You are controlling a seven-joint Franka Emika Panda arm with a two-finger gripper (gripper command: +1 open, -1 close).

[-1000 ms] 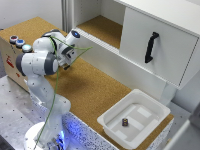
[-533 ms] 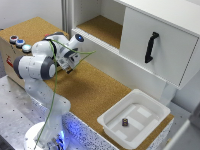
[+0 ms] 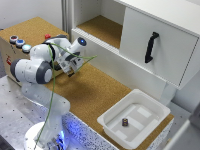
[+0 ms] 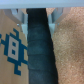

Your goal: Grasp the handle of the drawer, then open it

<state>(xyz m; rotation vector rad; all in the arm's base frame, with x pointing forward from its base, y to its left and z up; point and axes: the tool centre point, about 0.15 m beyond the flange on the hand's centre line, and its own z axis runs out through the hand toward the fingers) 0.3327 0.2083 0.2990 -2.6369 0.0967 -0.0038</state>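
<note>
Meanwhile, at the exterior view's left, the arm has turned a little over the last second: its wrist now points more toward the cabinet, though the gripper point(image 3: 70, 73) remains low over the cork surface point(image 3: 95, 92), with its fingers around its target, the drawer's black handle. The jaws stand partly open, though they are too small in the exterior view, but the wrist view shows them apart, on either side of a dark band point(image 4: 39, 47) between blurred cork and a blue-on-tan pattern. Judged from this, the handle is already grasped and is being pulled. Behind the arm sits a box with coloured buttons point(image 3: 19, 42); a green cable point(image 3: 52, 90) loops over the arm. Moving rightward, a long low white panel point(image 3: 120, 62) lies beyond the gripper, and a white tray point(image 3: 132, 117) holding a small dark object point(image 3: 125, 121) rests nearer the camera. At the right, the cabinet point(image 3: 170, 55) appears shut, its handle point(image 3: 151, 47) upright on the front panel, and the gripper has no need to rise clear of the low panel.
</note>
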